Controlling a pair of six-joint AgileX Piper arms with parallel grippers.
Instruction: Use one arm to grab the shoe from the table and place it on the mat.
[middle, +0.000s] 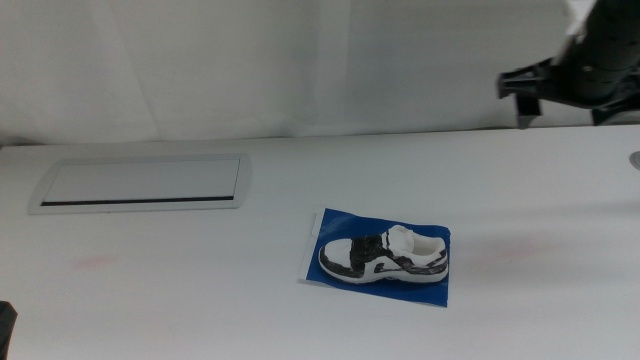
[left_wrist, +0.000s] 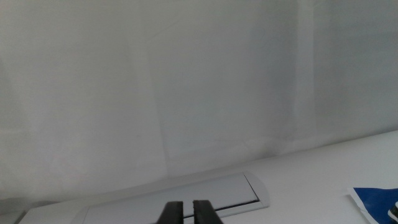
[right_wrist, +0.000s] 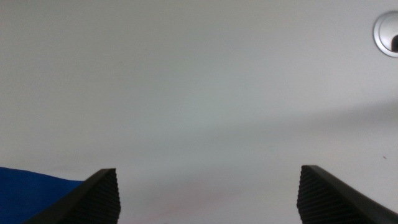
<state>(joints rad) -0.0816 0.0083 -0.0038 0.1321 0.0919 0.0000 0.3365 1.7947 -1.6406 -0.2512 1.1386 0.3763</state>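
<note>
White tabletop (middle: 200, 300) fills most of the middle view, backed by a pale wall, and faint pink smudges (middle: 95, 263) are seen at lower left and right of centre. At centre, the shoe (middle: 383, 257) is seen resting on the blue mat (middle: 322, 228), toe toward the left; the mat's middle is hidden beneath it. A long grey framed panel (middle: 140, 184) is set into the table at upper left. The right gripper (middle: 524, 87) is seen raised at the upper right, well apart from the shoe, its arm cut off by the frame edge; its jaws are spread wide with nothing between them. The left gripper (left_wrist: 188, 211) is seen at the bottom edge of its wrist view and at the lower left edge of the middle view, jaws nearly together with a thin gap and nothing held.
</note>
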